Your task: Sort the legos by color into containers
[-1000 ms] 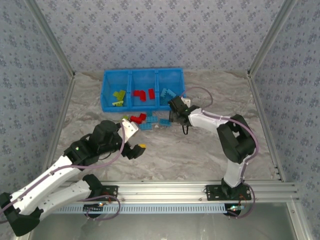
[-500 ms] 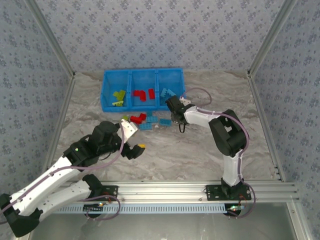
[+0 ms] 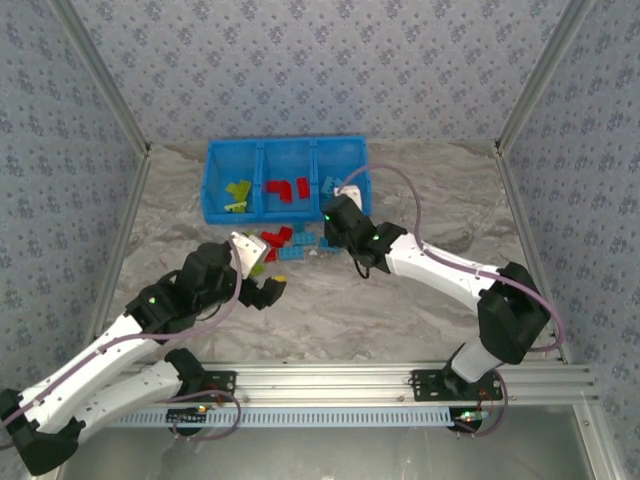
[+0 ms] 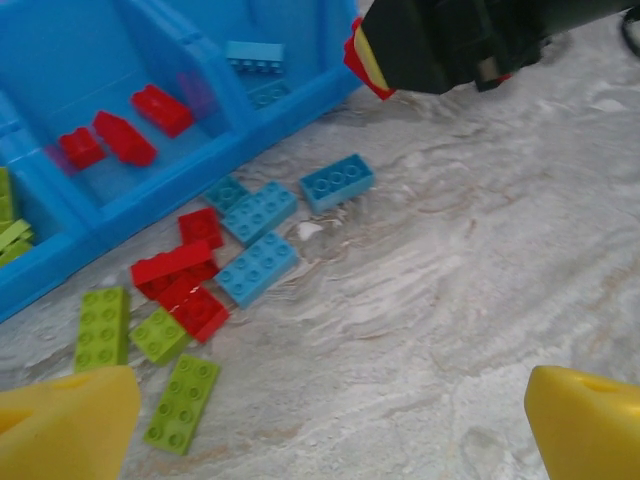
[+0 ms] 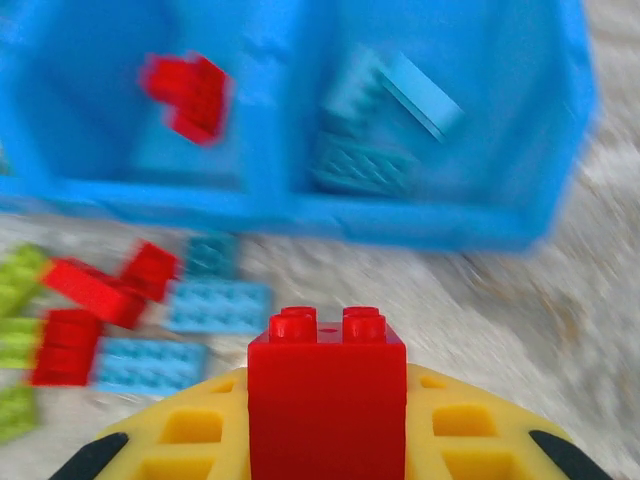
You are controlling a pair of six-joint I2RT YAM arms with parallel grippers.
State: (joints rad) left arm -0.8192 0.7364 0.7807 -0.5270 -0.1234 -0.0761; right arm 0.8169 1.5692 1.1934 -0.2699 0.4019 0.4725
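Right gripper (image 3: 332, 214) now farther left, tight around 1 red lego (image 5: 327, 400) beside containers (image 5: 420, 225).

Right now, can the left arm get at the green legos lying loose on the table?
Probably yes: the left gripper hangs open just short of the green legos, with only bare table between them.

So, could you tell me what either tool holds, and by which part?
The right tool clamps a red brick by its lower half; the left tool holds nothing.
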